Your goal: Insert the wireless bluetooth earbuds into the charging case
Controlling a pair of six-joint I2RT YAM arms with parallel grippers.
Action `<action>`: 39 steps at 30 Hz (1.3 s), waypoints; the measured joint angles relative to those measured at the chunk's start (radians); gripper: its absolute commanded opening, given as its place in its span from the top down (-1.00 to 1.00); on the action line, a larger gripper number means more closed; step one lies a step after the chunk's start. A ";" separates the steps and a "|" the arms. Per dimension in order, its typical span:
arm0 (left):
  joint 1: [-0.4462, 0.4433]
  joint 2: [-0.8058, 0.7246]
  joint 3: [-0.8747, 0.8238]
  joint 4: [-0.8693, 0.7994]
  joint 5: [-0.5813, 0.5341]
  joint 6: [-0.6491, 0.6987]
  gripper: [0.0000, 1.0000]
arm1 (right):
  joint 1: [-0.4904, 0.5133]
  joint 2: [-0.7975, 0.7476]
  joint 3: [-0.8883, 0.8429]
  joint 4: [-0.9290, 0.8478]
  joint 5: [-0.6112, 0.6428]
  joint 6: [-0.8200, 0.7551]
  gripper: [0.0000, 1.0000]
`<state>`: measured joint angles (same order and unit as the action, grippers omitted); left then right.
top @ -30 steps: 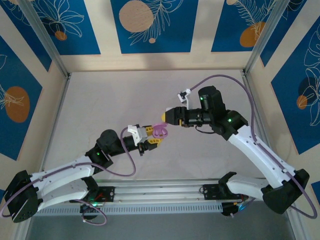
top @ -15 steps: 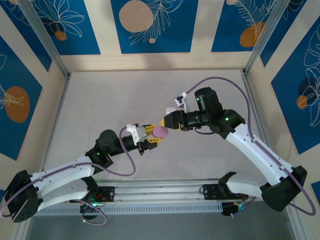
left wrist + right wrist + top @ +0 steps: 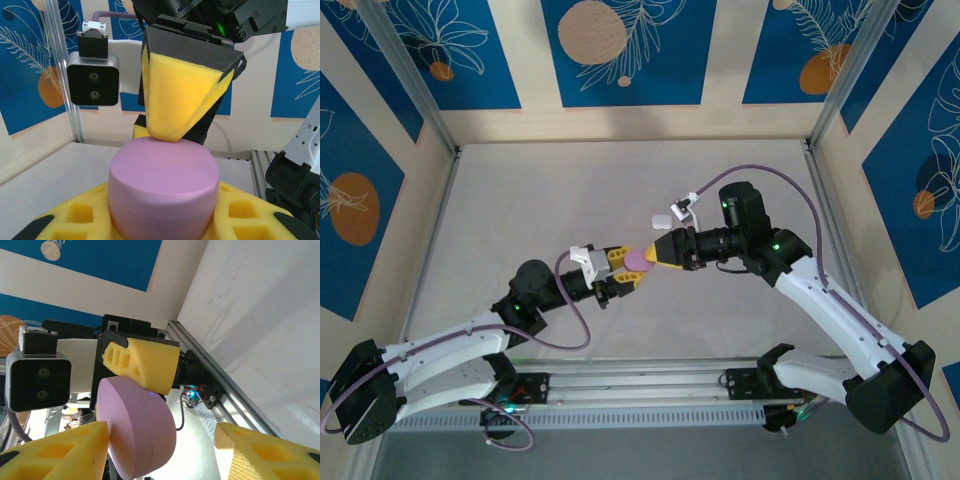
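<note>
A lilac charging case with its lid closed is held above the table, with my left gripper shut on it. In the left wrist view the case sits between my yellow fingers. My right gripper meets it from the right, open. One yellow finger of the right gripper presses on the lid. In the right wrist view one finger touches the case's flat face while the other finger stands well apart. The earbuds are hidden.
Both arms meet over the middle of the pale table, which has patterned walls and metal posts round it. An aluminium rail runs along the near edge between the arm bases.
My right gripper has moved towards the near edge of the table, to the case, and its finger now rests on the lid. The case, which looked open a second ago, is closed. The left gripper has stayed put.
</note>
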<state>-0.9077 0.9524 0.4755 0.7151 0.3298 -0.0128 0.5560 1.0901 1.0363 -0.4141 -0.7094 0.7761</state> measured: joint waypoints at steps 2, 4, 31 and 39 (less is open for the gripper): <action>0.000 0.000 0.000 0.002 -0.002 -0.001 0.35 | 0.000 0.001 -0.007 0.019 -0.017 0.014 -0.17; 0.000 0.000 0.000 0.005 -0.005 -0.004 0.35 | 0.001 0.001 -0.013 0.035 -0.030 0.022 -0.16; 0.000 0.001 0.000 0.010 -0.008 -0.007 0.31 | 0.020 0.027 -0.018 0.115 -0.103 0.089 0.09; 0.000 0.013 0.001 0.010 -0.012 -0.007 0.28 | 0.021 0.051 -0.018 0.123 -0.111 0.096 0.20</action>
<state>-0.9077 0.9653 0.4767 0.7246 0.3176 -0.0200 0.5770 1.1416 1.0183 -0.2913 -0.8207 0.8719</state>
